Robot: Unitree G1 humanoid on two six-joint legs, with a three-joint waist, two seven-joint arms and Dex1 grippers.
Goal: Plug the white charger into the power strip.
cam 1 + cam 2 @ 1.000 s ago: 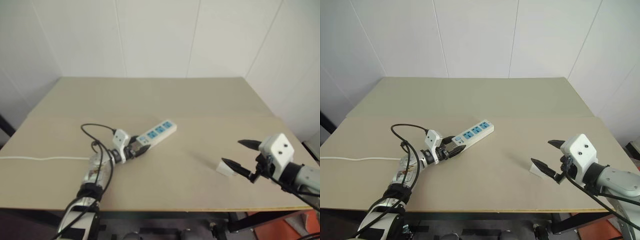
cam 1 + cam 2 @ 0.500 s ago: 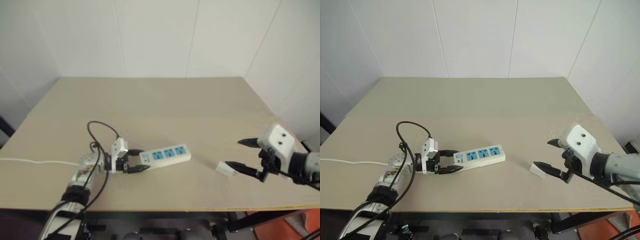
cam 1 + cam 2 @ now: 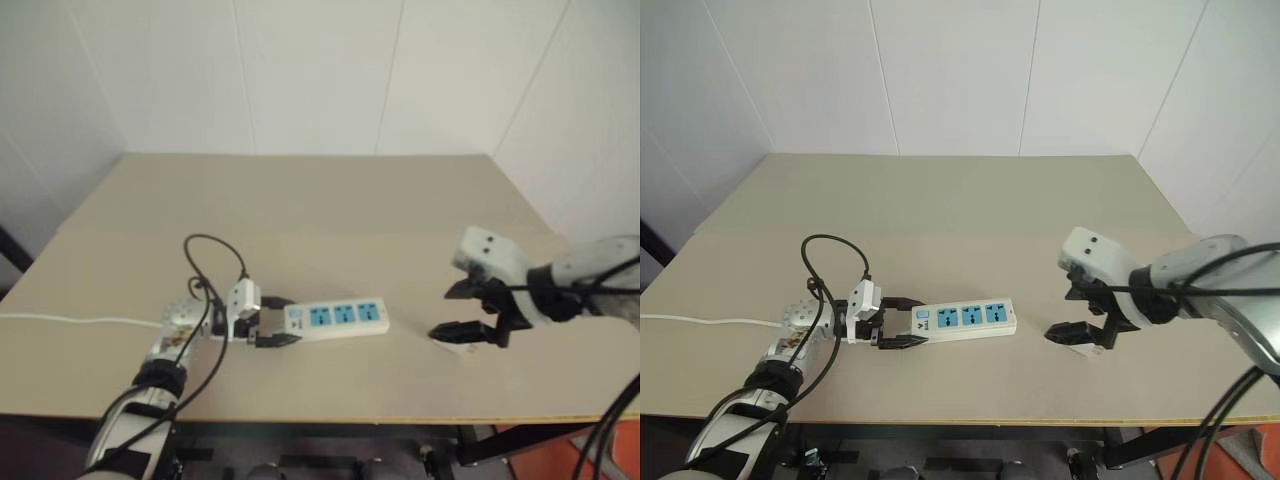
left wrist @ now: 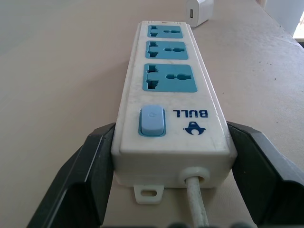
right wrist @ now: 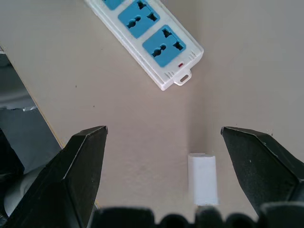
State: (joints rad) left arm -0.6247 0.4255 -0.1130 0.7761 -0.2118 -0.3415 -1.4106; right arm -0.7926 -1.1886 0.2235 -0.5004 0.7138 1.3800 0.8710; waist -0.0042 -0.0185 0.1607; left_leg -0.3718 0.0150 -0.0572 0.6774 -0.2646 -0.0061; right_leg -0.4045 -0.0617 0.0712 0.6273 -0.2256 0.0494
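Head views, left tool [image 3: 902,322]: clamped on the switch end of the power strip [image 3: 962,319], which lies flat on the tabletop [image 3: 970,200], its three blue sockets facing up.
Head views, right tool [image 3: 1077,311]: fingers spread wide, pointing steeply down; the white charger [image 3: 1077,344] lies on the tabletop just below its lower fingertip, and well apart from the strip's free end.
Left wrist view, strip: a black finger [image 4: 78,178] presses each long side beside the blue switch, the cord leaving between them; this view alone shows how squarely the strip is gripped, and the charger [image 4: 198,10] sits beyond the far end.
Right wrist view, charger: the white charger [image 5: 203,178] lies between the two open fingers, nearer the finger [image 5: 262,159] on its side than the other; this alignment is not readable from the head views.
Step in hand: grasping the charger, in my judgement.
Doing it well: centre the fingers over the charger, descend, close on its flat sides, leaving the prongs free, while the left tool pins the strip.
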